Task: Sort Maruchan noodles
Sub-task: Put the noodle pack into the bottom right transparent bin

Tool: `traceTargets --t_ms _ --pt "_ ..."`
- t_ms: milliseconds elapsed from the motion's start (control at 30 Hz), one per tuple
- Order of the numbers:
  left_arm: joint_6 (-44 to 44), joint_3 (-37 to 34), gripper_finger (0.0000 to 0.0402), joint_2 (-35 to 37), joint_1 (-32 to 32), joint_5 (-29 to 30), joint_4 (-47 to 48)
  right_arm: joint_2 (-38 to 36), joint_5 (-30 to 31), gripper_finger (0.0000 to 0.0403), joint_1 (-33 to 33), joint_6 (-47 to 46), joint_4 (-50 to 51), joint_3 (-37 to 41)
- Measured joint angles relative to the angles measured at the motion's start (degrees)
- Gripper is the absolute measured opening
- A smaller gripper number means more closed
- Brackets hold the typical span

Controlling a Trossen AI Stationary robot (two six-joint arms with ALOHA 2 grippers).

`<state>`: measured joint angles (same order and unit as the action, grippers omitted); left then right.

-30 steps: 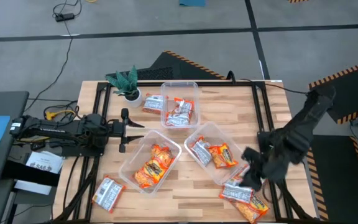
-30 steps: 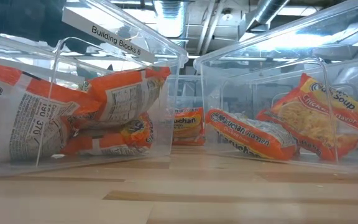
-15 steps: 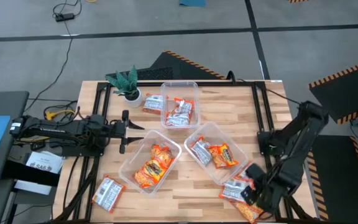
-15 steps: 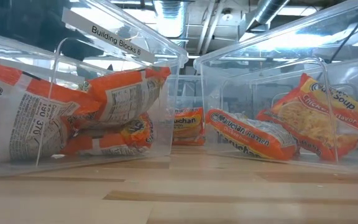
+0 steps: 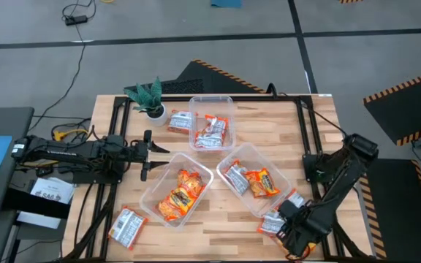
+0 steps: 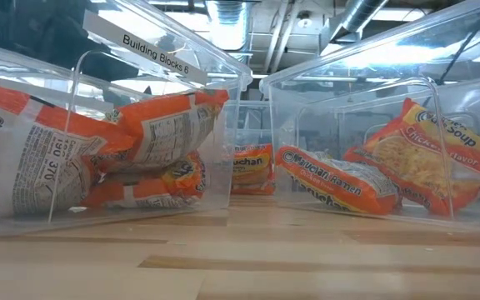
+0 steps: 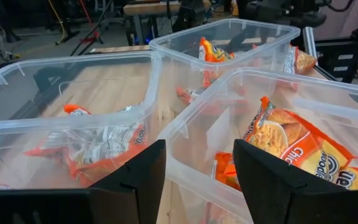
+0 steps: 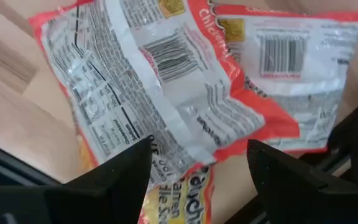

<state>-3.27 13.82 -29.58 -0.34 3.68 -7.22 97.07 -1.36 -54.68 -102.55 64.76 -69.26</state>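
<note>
1. High view: three clear tubs sit mid-desk, each holding Maruchan noodles: orange packets in the near-left tub (image 5: 179, 193), a mix in the right tub (image 5: 248, 178), silvery ones in the far tub (image 5: 211, 126). Loose packets lie by the far tub (image 5: 180, 121), at the near-left corner (image 5: 128, 227), and in a pile at the near-right corner (image 5: 276, 221). The right hand (image 5: 296, 235) is low over that pile, likely there for the next pick. The left hand (image 5: 147, 153) waits at the left edge, clear of the work. Potted plant (image 5: 149, 98) at the far-left corner.
2. Low view: tub walls and packets only; no hand shows.
3. Left wrist: fingers (image 7: 132, 180) spread, pinching nothing, aimed at the tubs.
4. Right wrist: fingers (image 8: 122, 168) spread either side of a silvery packet (image 8: 166, 81), not closed on it.
</note>
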Motion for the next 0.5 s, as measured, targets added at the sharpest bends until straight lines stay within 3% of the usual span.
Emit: traceTargets --t_ms 367,500 --pt "-0.5 0.0 0.0176 0.0 0.0 0.2 0.0 4.5 2.7 0.0284 0.8 8.0 0.5 -0.1" --pt "-0.5 0.0 0.0176 0.0 0.0 0.3 0.1 5.4 2.6 0.0245 1.0 9.5 0.1 0.0"
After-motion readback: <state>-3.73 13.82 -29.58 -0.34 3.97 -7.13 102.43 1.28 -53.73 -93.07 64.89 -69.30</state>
